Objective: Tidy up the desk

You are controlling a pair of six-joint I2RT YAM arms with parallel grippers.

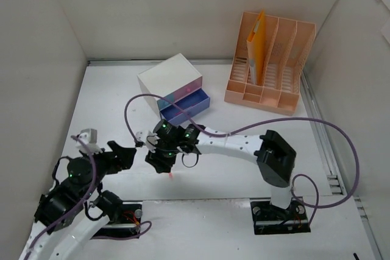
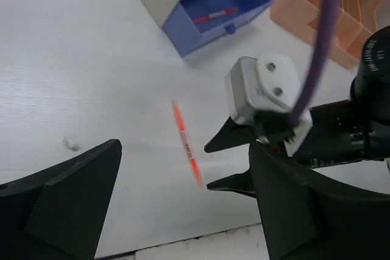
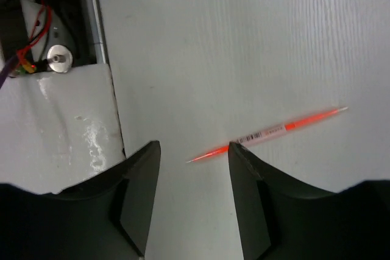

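Near the near left corner of the desk (image 1: pixel 106 98), the left gripper (image 1: pixel 125 156) is held with its fingers spread wide and nothing between them. Just to its right, the right gripper (image 3: pixel 192 150) is poised over an orange pen (image 3: pixel 274 131) lying on the white top. Its fingers are parted and one end of the pen is seen between them; contact cannot be told. Toward the far edge, a white drawer box (image 1: pixel 170 77) is seen with its blue drawer (image 1: pixel 186 106) open and a red-and-white pen (image 2: pixel 213 15) inside. At the far right corner, a peach file rack (image 1: pixel 277 83) is stood with an orange folder (image 1: pixel 256 44) upright in it.
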